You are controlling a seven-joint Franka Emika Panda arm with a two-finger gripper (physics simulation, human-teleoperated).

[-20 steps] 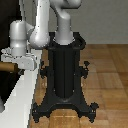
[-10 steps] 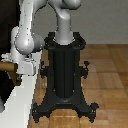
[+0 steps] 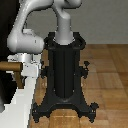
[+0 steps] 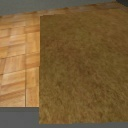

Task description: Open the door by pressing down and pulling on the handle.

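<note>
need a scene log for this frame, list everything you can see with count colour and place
handle: 1, brass-brown, exterior view's left edge, beside the wrist
door: 1, dark panel, exterior view's far left, mostly cut off
white frame: 1, white, lower left of the exterior view
wooden floor: 1, light brown planks, under the pedestal
same handle, close up: brown, fills most of the wrist view
pedestal: 1, black, centre
arm: 1, white-grey, reaching to the handle; gripper fingers not discernible

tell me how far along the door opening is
Done: the white-grey arm has reached the short brass-brown lever handle at the exterior view's left. In hand: the wrist sits right at the lever; the gripper itself is hidden, so a grasp can't be confirmed. Left: pulling further; the dark door panel has only just begun to swing open.
</note>
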